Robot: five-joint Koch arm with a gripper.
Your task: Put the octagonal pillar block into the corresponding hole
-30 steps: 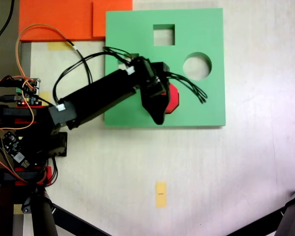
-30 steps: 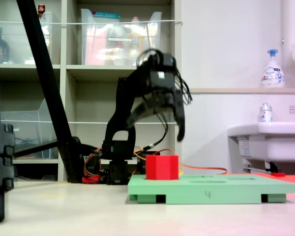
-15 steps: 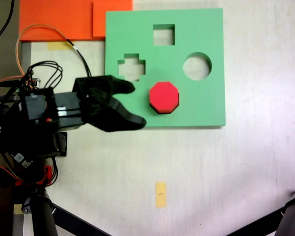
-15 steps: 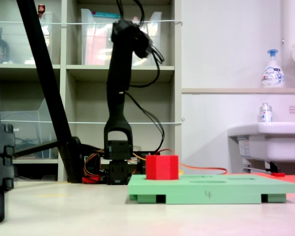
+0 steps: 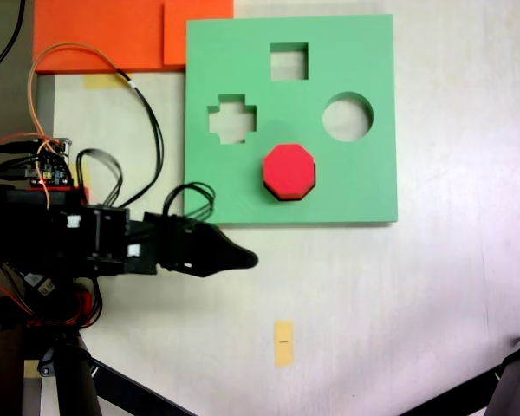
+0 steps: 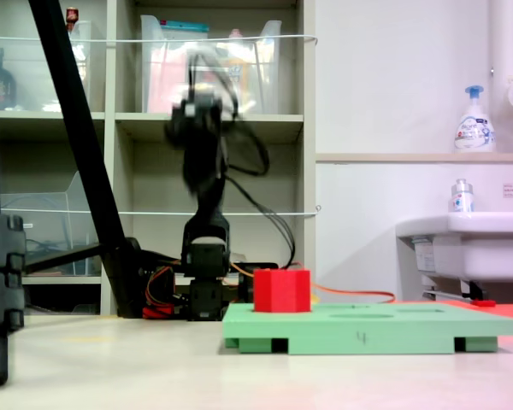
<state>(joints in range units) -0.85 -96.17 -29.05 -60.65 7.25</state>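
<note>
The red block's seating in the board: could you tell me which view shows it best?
The second exterior view: side-on, the red block stands proud of the green board. The first exterior view shows only its eight-sided top.

block: octagonal pillar block point(image 5: 289, 170) looks like matt red foam, soft-edged
board: green board point(image 5: 364, 186) same matt foam, flat, no sheen
arm: gripper point(image 5: 234, 257) and links look like matt black plastic; blurred in the second exterior view
wires: thin glossy-sheathed cable point(image 5: 149, 121), black and orange
table: tabletop point(image 5: 416, 303) smooth, pale, faintly mottled
tape: yellow tab point(image 5: 282, 342) papery, matt
</note>
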